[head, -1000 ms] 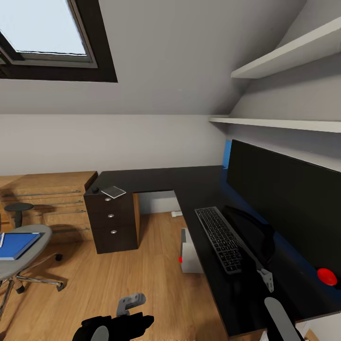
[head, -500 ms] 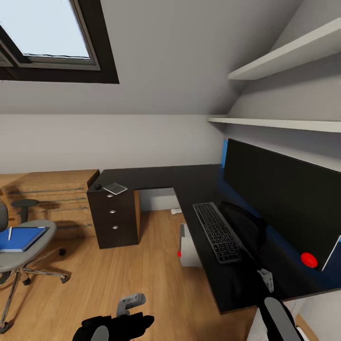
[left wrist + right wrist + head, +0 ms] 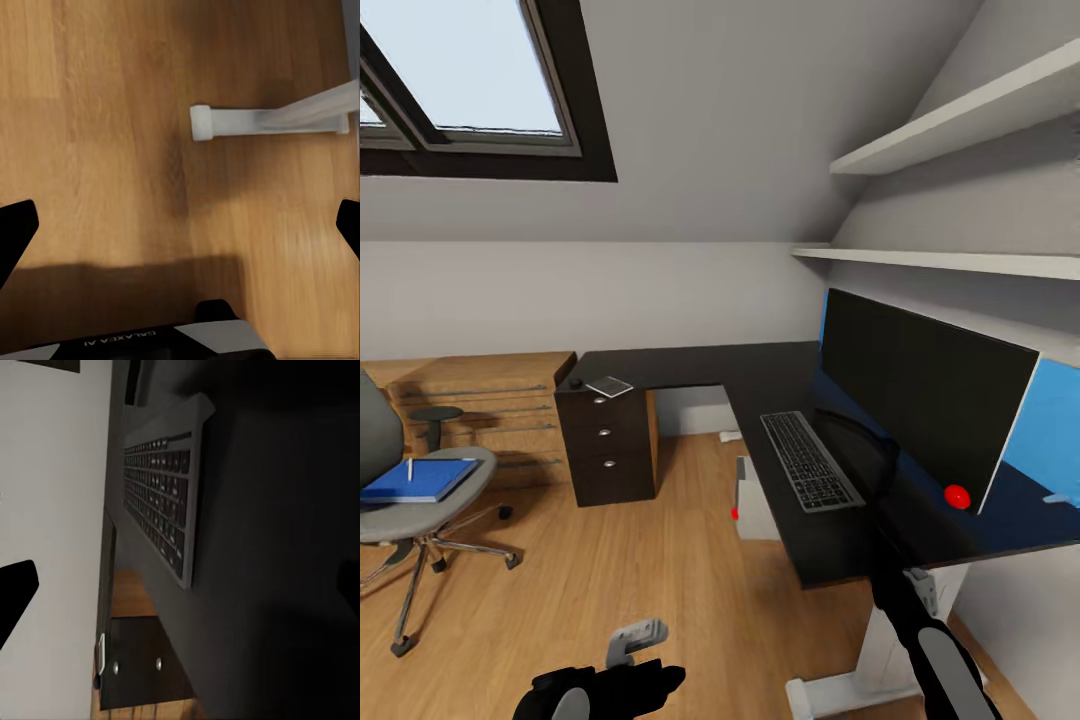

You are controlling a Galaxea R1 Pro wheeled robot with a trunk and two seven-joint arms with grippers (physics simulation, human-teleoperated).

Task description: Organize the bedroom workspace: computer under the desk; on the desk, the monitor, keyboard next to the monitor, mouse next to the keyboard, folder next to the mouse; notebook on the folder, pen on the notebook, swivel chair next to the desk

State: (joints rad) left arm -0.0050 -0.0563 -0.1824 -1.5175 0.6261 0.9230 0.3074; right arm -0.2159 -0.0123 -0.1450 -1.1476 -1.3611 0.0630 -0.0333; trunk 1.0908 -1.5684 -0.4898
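The black-topped desk [image 3: 690, 365] runs along the back and right walls. On its right wing stands the monitor [image 3: 920, 395], with the keyboard [image 3: 809, 461] in front of it. At the far left end, over the drawers, lie the notebook [image 3: 609, 386] and the mouse [image 3: 575, 383]. The computer [image 3: 756, 503] stands on the floor under the desk. The swivel chair [image 3: 400, 510] at the left carries the blue folder [image 3: 420, 481] with the pen [image 3: 409, 469] on it. My left gripper [image 3: 187, 221] is open over the floor. My right gripper [image 3: 187, 577] is open above the desk, near the keyboard [image 3: 165, 502].
A low light-wood cabinet [image 3: 475, 400] stands left of the drawer unit [image 3: 608, 450]. Two white shelves [image 3: 960, 262] hang over the monitor. The desk's white foot [image 3: 262, 122] lies on the wood floor [image 3: 620, 570] near my left gripper. A skylight [image 3: 460, 70] is up at the left.
The whole picture has shifted: the camera has backed off, so the desk's near end, its white leg and more of the chair now show. Both arms keep their pose.
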